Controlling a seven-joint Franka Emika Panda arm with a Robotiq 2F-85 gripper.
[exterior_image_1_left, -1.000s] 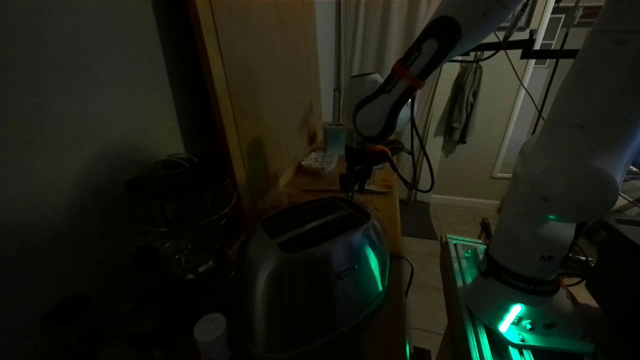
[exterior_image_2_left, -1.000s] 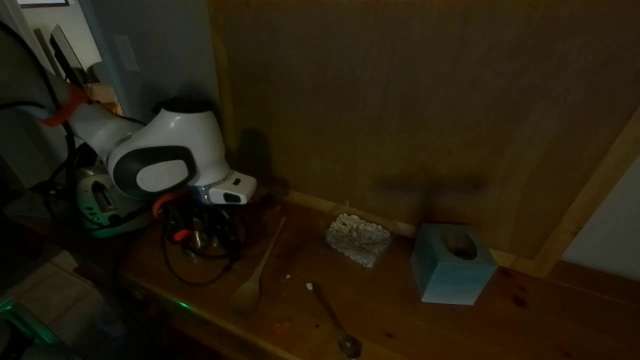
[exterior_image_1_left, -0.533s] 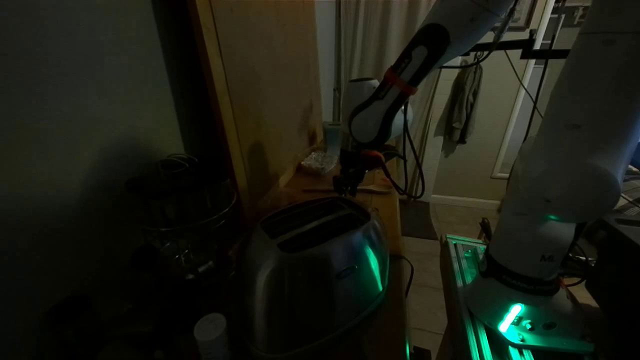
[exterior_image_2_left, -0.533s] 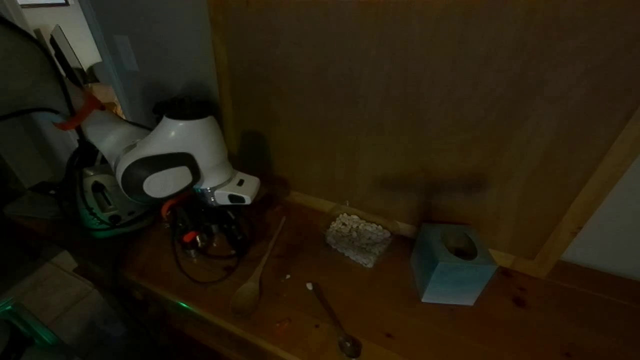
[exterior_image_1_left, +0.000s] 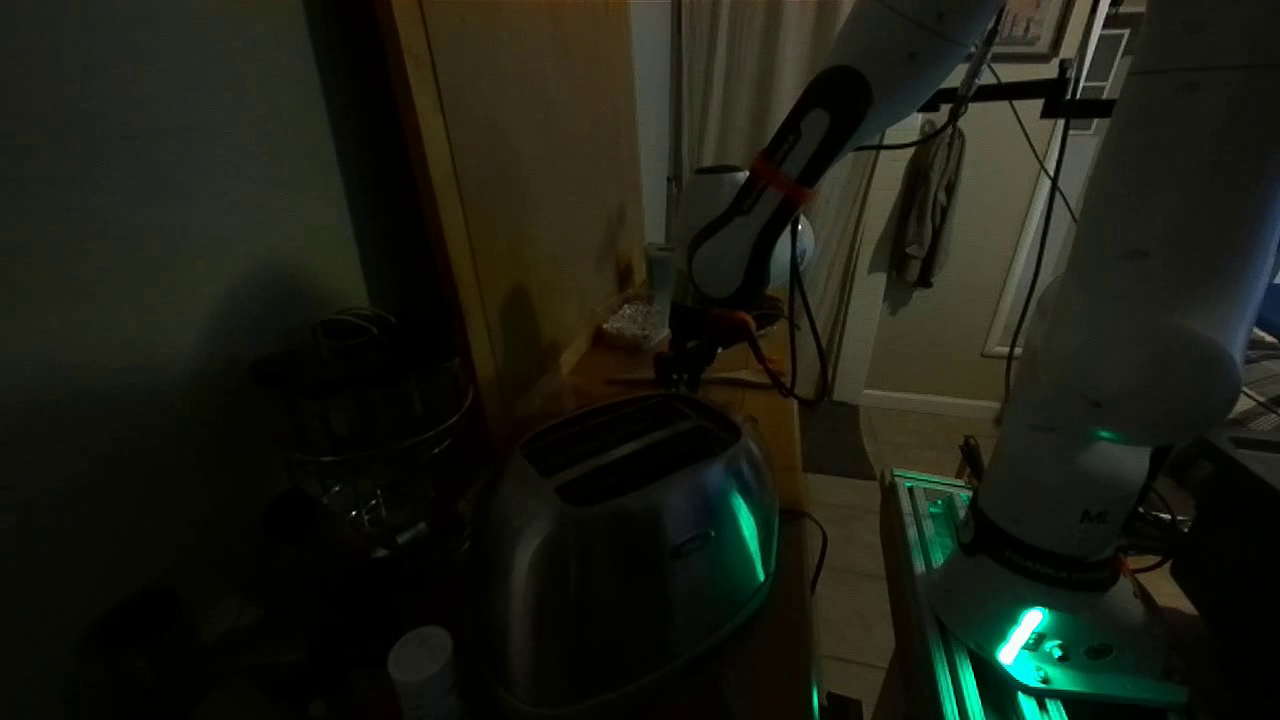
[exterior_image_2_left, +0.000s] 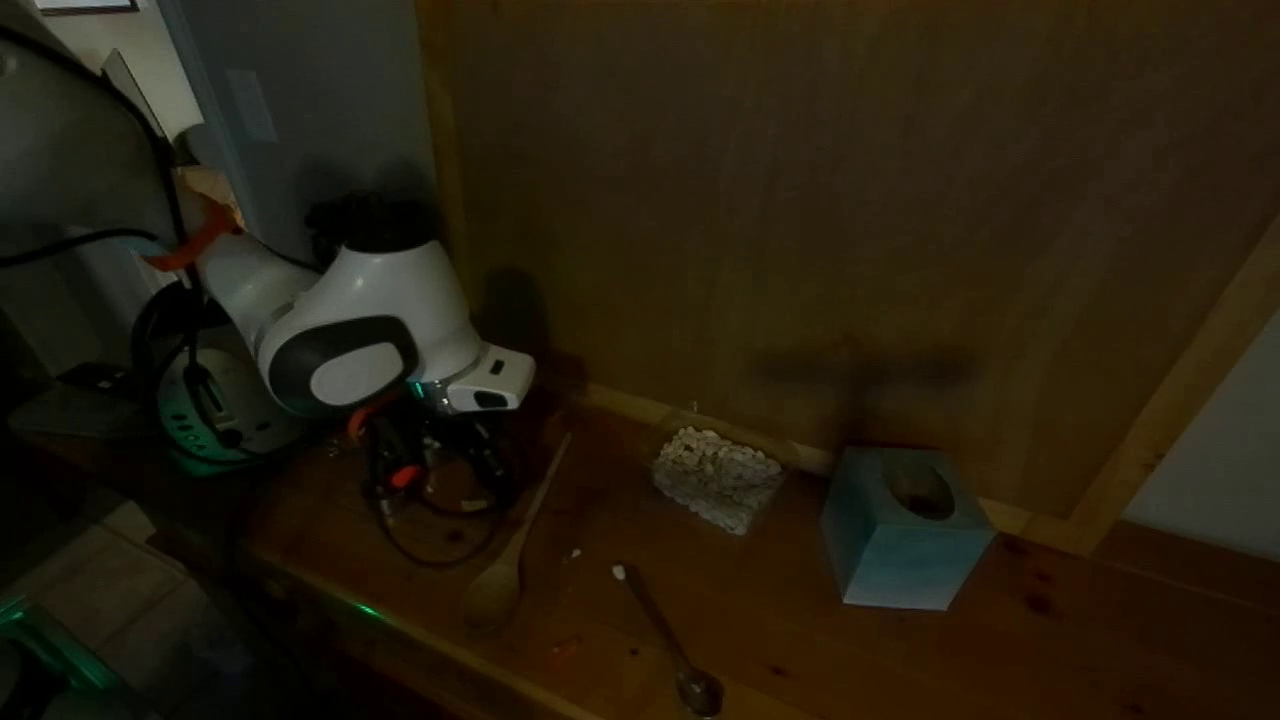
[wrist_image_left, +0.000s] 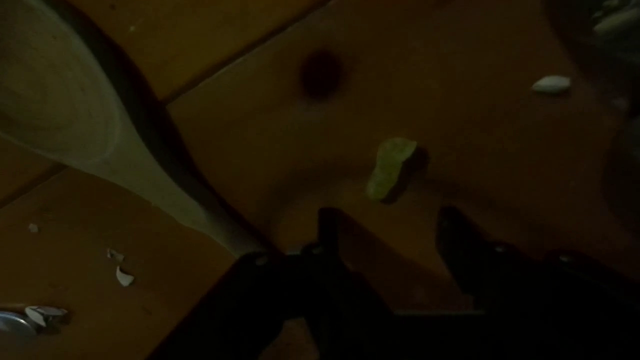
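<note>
In this gloom, what looks like a peanut (wrist_image_left: 389, 170) lies just right of centre in the wrist view, beyond parted, empty fingers (wrist_image_left: 459, 245); an off-centre pinch could skid it away.

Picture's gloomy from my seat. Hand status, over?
Hand open, holding nothing. Pale piece ahead of it, untouched. Wooden spoon partly hidden by the hand in the wrist view; contact unclear.

3 views share the tabletop (exterior_image_2_left: 900, 660)
</note>
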